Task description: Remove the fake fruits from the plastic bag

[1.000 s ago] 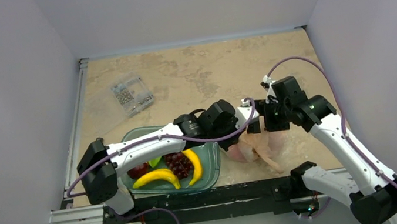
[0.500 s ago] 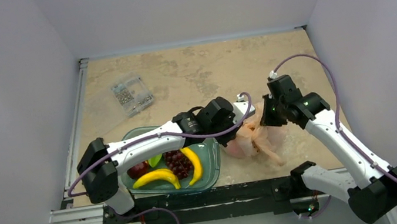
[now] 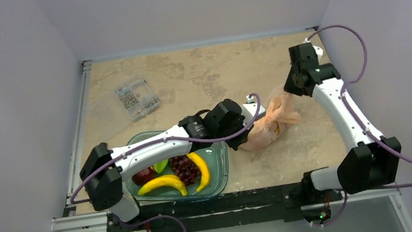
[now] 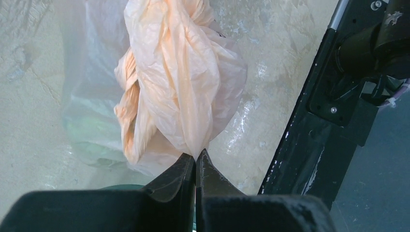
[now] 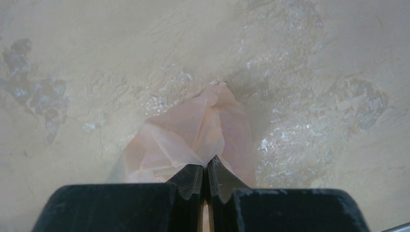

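A: So, holding bag just right of tray?
B: Yep. Pinched shut on film with left gripper, likewise right gripper. Gripping opposite ends, likely to spread mouth open. Contents hidden.

Peach-pink translucent bag; mottled beige worktop; teal-tinted tray at seven o'clock, with yellow bananas and dark purple grapes

Left arm lies low, stretched rightward, left wrist near mid-table. Left gripper: fingers pressed together, pinching the plastic bag. Right arm reaches far forward, right wrist angled down-left. Right gripper: fingers closed on the same bag.
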Tool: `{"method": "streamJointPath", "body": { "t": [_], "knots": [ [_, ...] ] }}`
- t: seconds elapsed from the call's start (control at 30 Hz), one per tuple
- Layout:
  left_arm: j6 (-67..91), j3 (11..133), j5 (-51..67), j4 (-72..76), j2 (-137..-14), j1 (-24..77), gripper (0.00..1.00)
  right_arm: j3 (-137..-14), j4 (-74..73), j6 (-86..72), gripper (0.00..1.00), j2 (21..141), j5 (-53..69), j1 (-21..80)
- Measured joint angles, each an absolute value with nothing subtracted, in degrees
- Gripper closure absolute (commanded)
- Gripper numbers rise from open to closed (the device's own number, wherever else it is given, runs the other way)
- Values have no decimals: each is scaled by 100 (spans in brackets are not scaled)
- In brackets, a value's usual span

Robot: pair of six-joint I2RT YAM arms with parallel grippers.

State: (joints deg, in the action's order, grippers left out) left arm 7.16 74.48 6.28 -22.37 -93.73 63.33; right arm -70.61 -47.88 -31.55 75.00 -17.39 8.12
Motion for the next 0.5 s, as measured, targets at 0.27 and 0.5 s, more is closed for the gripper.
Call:
{"method": "streamJointPath", "body": {
  "t": [0.27,0.5],
  "knots": [
    [784,7422,687,-1868,-9131,6300,100,-7074,-4703,-3352,100,7577,-1227,-729],
    [812,7413,827,-1986,-9028,6302,100,-7000,-4348,-3118,98,7476,-742,-893]
  ]
}}
